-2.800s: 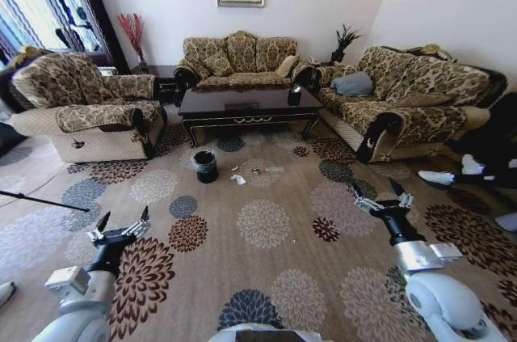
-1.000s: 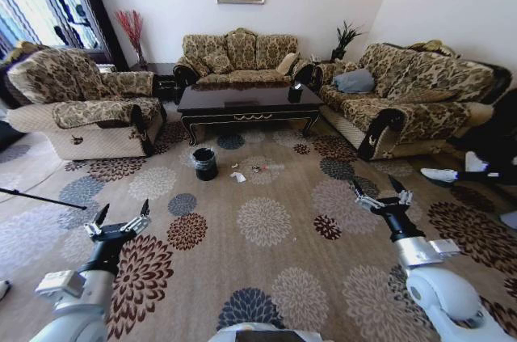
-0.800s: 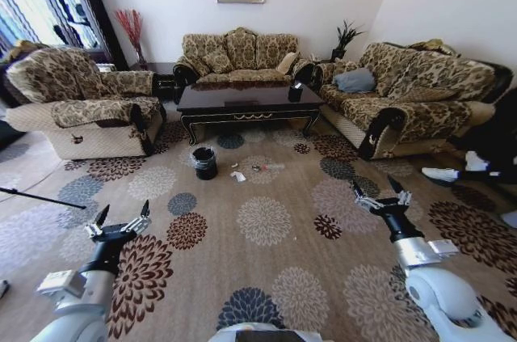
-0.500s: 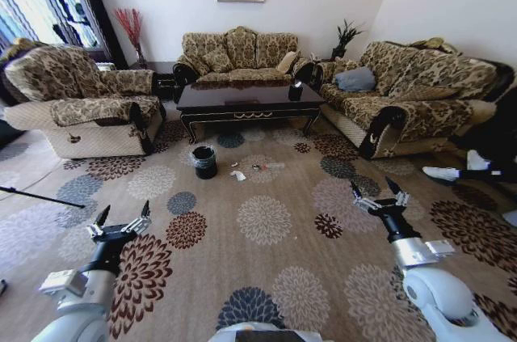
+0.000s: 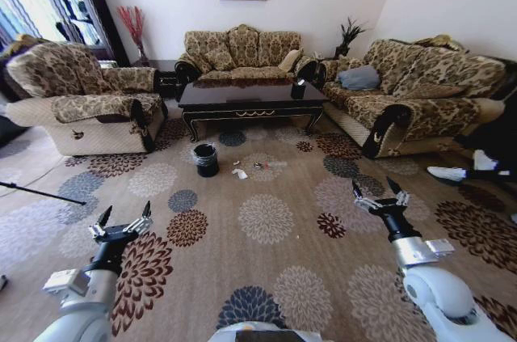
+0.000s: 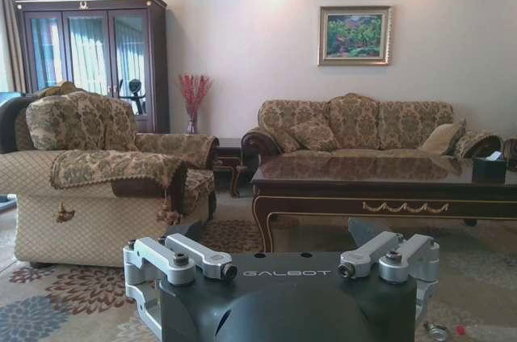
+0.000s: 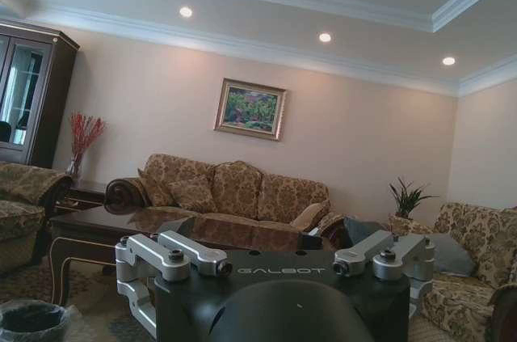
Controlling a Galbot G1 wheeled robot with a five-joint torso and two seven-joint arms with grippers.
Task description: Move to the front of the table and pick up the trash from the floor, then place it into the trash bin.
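Both your grippers, left [image 5: 123,224] and right [image 5: 379,196], hover spread wide over the floor [image 5: 266,253]; "GALBOT" marks each. The trash [image 5: 241,172] beside the trash bin [image 5: 206,159] is too small to distinguish.

left gripper [image 5: 124,221] spread, right gripper [image 5: 379,196] spread, both arms forward

"GALBOT" is printed on the left hand [image 6: 282,273] and on the right hand [image 7: 280,271]
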